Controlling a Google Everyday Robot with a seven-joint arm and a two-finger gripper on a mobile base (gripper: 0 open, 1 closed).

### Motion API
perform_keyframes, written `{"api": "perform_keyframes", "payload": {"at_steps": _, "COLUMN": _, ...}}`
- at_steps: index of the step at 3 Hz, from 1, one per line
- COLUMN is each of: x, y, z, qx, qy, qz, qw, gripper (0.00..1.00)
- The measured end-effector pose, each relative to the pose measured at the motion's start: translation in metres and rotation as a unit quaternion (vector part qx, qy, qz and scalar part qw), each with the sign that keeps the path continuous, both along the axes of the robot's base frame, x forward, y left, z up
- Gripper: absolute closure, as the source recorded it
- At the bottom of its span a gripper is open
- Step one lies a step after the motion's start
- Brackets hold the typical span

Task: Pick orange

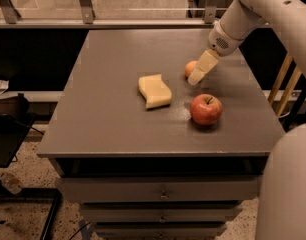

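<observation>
On the grey table (108, 129) there are three things: one yellow wavy block (154, 90), one orange (190, 68) and one red apple (206, 109). The block lies near the middle. The orange is to the right of it and a bit farther back. The apple sits closer to the front, well apart from the orange. There is one white arm (253, 11), and it comes down from the top right corner, where it is cut off. At its end is one gripper (197, 76), pale in color. The gripper is right at the orange and covers its right side, so only the left part of the orange shows. I cannot tell if the gripper is open or closed. Under the table are drawers (163, 191), and the lowest one is cut off at the bottom.
</observation>
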State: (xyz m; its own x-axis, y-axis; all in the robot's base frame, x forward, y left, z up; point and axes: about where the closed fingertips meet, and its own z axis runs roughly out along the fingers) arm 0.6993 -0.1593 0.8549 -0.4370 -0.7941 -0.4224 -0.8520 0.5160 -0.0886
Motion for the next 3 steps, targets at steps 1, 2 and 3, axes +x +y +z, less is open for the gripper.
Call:
{"api": "perform_keyframes", "payload": {"at_steps": 1, "x": 0.0046, "y": 0.0090, "z": -0.0096, "qx": 0.006, "qy": 0.010, "qz": 0.021, "qw": 0.9997, "gripper": 0.17}}
{"api": "perform_keyframes", "payload": {"at_steps": 2, "x": 0.0061, "y": 0.0133, "z": -0.0117, "qx": 0.008, "qy": 0.011, "qz": 0.031, "qw": 0.9994, "gripper": 0.39}}
{"api": "perform_keyframes", "payload": {"at_steps": 3, "x": 0.0057, "y": 0.0166, "z": -0.0077, "qx": 0.004, "qy": 0.005, "qz": 0.040, "qw": 0.9992, "gripper": 0.62}}
